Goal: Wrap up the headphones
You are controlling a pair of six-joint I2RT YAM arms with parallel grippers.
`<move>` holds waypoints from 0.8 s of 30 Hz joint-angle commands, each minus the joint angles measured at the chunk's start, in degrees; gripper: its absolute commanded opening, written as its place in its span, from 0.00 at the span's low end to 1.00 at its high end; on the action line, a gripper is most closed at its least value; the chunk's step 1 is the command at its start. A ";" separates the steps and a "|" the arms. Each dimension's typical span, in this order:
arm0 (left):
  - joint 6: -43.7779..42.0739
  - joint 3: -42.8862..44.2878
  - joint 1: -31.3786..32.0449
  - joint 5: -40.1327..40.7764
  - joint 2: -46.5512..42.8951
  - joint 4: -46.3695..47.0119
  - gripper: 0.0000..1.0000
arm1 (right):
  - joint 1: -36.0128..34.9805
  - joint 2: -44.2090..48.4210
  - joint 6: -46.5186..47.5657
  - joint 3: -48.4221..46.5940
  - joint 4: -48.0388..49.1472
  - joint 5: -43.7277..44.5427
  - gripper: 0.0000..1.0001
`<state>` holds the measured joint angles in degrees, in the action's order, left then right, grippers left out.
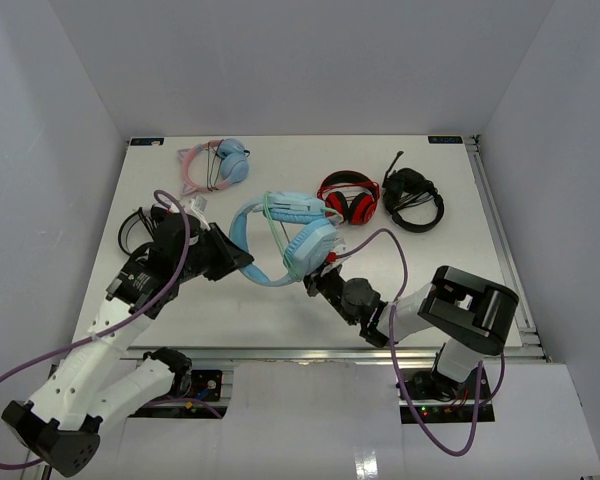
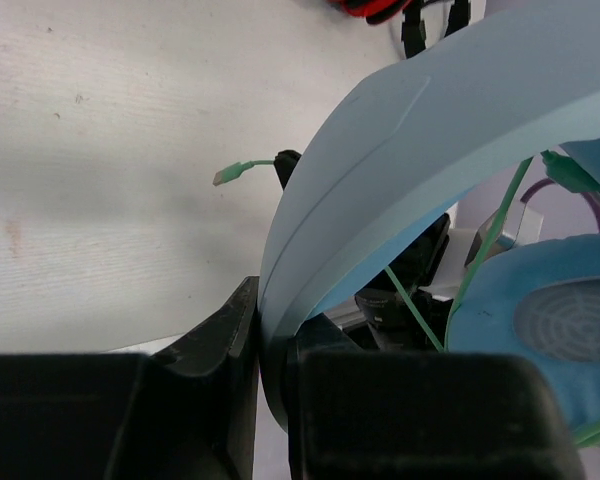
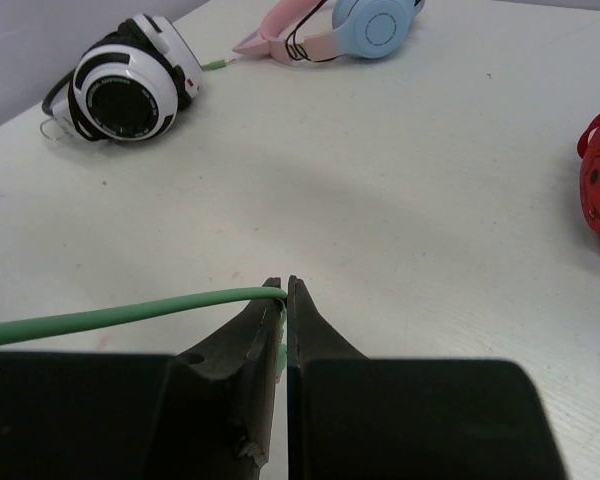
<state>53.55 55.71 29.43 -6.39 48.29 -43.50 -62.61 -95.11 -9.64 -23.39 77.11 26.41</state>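
The light-blue headphones [image 1: 285, 235] are held above the table's middle, with the pale-green cable [image 1: 276, 225] looped across the cups. My left gripper [image 1: 242, 258] is shut on the wide headband [image 2: 380, 150], which fills the gap between its jaws [image 2: 270, 300]. A padded cup [image 2: 540, 320] and cable strands [image 2: 490, 235] show to the right, and the green plug tip [image 2: 230, 173] sticks out to the left. My right gripper [image 1: 315, 283] sits just under the lower cup. It is shut on the cable [image 3: 130, 310], pinched at the fingertips [image 3: 285, 285].
A pink cat-ear pair [image 1: 215, 165] lies at the back left, a red pair [image 1: 348, 198] and a black headset [image 1: 412, 200] at the back right. A white-and-black pair [image 3: 125, 95] lies by the left edge, partly behind my left arm.
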 commanded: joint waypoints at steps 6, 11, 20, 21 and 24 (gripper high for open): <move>-14.78 -0.16 0.45 -20.28 1.69 8.82 0.00 | 3.14 6.84 11.89 6.16 31.00 -0.07 0.08; -18.85 -2.19 0.45 -25.97 4.15 11.71 0.00 | 3.91 10.39 14.89 8.68 31.00 -0.85 0.08; -19.39 -4.26 0.45 -30.09 5.82 16.61 0.00 | 3.99 17.45 20.88 12.17 31.00 -6.60 0.08; -19.26 -4.40 0.45 -30.51 5.55 17.56 0.00 | 3.99 18.24 21.35 12.54 30.97 -7.10 0.08; -19.97 -4.20 0.45 -34.06 5.17 19.23 0.00 | 3.99 20.11 23.30 13.30 29.53 -6.97 0.08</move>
<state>33.87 50.88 29.21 -29.00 55.97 -30.05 -59.59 -77.65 8.85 -11.13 76.25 18.39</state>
